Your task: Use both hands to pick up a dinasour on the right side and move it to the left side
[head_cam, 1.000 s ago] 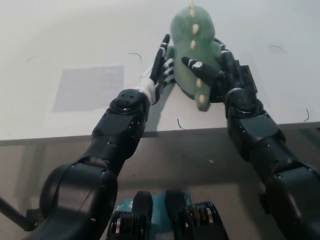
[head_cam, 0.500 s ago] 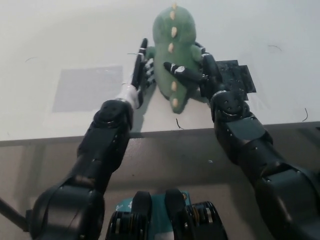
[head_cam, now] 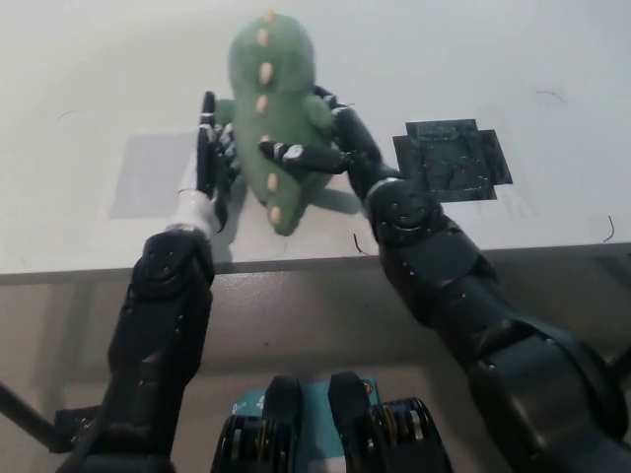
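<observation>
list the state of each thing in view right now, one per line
dinosaur: green plush, clamped between both hands above the table, spine facing the camera
left hand: pressed flat against the dinosaur's left side
right hand: wrapped over the dinosaur's right side
black patch: flat on the table, uncovered
grey patch: flat on the table, partly hidden by the left hand

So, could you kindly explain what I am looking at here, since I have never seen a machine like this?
This is one picture, taken by a camera on a humanoid robot's head, looking steeply down at a white table. The two dark arms reaching up from the bottom are the robot's own. Its left hand, on the picture's left, and its black right hand press from either side on a green plush dinosaur with a row of cream spikes along it. On the table lie a pale grey square patch, partly under the left hand, and a black patch to the right. Both hands hold the toy between them.
</observation>
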Tool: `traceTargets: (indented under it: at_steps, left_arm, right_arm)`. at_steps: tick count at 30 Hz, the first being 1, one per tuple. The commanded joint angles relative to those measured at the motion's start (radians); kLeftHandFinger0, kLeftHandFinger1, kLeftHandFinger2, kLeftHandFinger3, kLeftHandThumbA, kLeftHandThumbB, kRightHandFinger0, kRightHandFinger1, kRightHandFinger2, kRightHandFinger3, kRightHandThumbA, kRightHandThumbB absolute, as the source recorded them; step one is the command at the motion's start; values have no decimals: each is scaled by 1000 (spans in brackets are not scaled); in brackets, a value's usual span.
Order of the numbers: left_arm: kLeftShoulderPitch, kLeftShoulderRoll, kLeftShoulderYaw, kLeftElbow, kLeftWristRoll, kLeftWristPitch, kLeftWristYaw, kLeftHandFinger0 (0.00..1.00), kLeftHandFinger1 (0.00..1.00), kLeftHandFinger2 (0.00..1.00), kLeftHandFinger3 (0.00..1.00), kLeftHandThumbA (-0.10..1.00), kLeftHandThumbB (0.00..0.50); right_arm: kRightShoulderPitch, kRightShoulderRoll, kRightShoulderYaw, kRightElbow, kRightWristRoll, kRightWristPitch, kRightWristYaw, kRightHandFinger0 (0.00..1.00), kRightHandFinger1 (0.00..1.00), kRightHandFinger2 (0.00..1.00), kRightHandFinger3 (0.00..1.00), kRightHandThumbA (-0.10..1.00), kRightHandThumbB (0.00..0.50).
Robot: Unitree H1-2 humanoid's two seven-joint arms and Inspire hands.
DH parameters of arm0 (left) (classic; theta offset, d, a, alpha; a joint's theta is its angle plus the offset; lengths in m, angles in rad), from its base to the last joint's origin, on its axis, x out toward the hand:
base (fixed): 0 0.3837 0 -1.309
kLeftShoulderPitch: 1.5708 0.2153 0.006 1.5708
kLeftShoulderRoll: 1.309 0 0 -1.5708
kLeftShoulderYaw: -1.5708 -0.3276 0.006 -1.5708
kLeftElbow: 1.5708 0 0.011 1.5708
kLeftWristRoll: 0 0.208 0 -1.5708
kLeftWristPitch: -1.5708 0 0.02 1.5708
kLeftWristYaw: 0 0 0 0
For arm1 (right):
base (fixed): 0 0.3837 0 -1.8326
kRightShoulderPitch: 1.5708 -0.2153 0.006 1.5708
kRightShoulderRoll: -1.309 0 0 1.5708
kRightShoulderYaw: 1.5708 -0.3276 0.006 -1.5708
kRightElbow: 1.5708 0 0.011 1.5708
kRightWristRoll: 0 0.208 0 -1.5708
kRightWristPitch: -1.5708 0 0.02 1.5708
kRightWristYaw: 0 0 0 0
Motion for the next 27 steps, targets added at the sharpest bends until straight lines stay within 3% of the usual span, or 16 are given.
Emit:
traceTargets:
  at_steps: [1,4,10,13,16,19,23,27]
  left_arm:
    - [-27,13,8,-82,-33,14,-10,1000,1000,1000,1000,1000,330]
    - [-7,32,16,-109,-27,3,-4,1000,1000,1000,1000,1000,340]
    - [29,29,47,-181,-20,-47,53,1000,1000,1000,1000,1000,259]
    - [51,24,56,-235,10,-48,121,1000,1000,1000,1000,1000,295]
    - [89,20,49,-312,43,-26,162,1000,1000,1000,1000,1000,283]
    - [167,16,58,-415,40,-38,172,1000,1000,1000,1000,1000,329]
    - [173,15,58,-429,59,-40,208,1000,1000,1000,1000,1000,332]
    - [168,11,55,-408,53,-86,212,1000,1000,1000,1000,1000,272]
  right_arm:
    - [-95,87,46,-5,-57,-16,72,1000,1000,1000,1000,1000,136]
    - [-102,112,40,-10,-38,-30,111,1000,1000,1000,1000,1000,86]
    - [-110,139,30,-16,-29,-42,157,1000,1000,1000,1000,1000,52]
    - [-111,151,31,-22,-29,-84,186,1000,1000,1000,1000,1000,5]
    - [-115,156,28,-31,-25,-67,218,1000,1000,1000,1000,1000,49]
    - [-104,172,44,-55,-33,-78,266,1000,1000,1000,1000,1000,6]
    - [-95,182,43,-64,-34,-108,294,1000,1000,1000,1000,1000,10]
    - [-99,175,44,-70,-44,-92,289,1000,1000,1000,1000,1000,0]
